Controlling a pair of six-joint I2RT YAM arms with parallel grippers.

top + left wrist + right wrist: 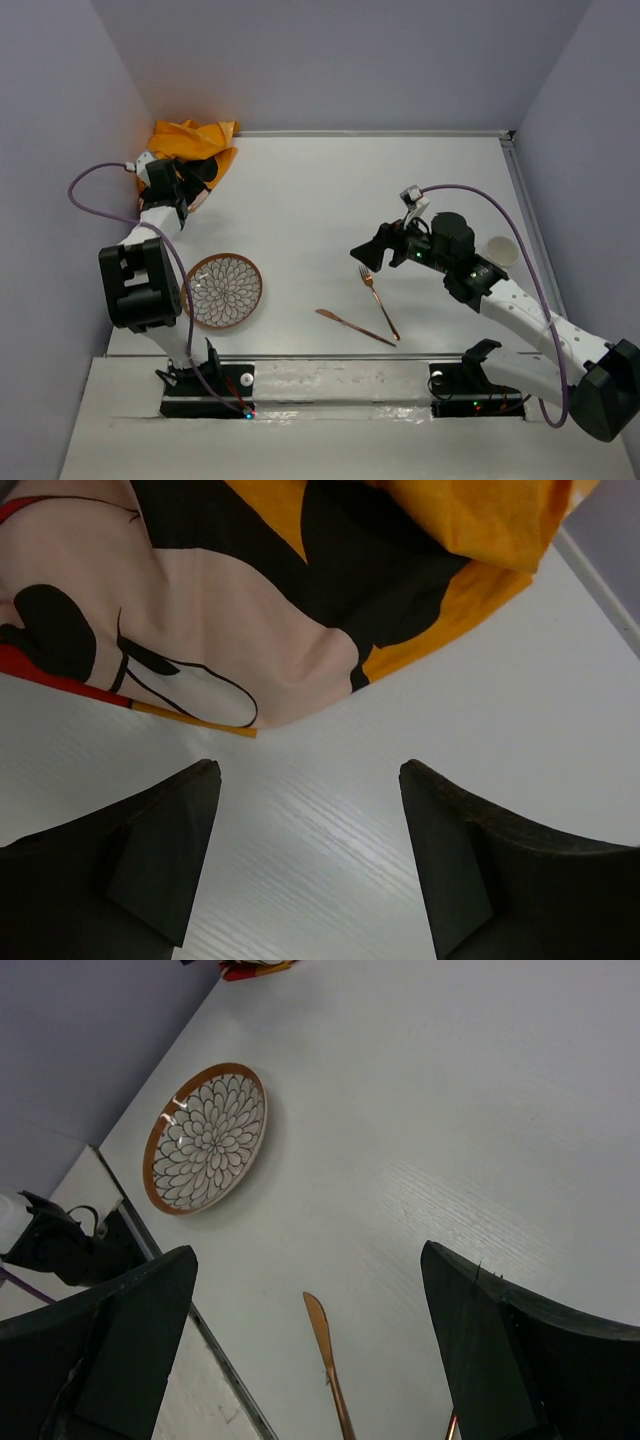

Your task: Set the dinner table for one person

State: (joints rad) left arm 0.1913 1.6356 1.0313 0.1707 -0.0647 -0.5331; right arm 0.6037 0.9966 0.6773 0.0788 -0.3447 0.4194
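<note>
The white dinner table [320, 190] carries everything. A crumpled orange Mickey Mouse cloth mat [192, 142] lies at the back left corner. My left gripper [192, 182] is open and empty just in front of it. In the left wrist view the mat [250, 600] lies just beyond the open gripper [308, 772], apart from the fingertips. A floral plate with a brown rim [224, 290] sits near the left. A copper fork [379, 301] and a copper knife [355, 327] lie at the near centre. My right gripper [370, 252] is open and empty above the fork's far end. The right wrist view shows that gripper [308, 1252], the knife [326, 1350] and the plate [205, 1138].
A white cup [503, 250] stands at the right, behind my right arm. Grey walls close in the back and both sides. The table's raised rim [523, 190] runs along the right edge. The arm bases [210, 390] sit at the near edge.
</note>
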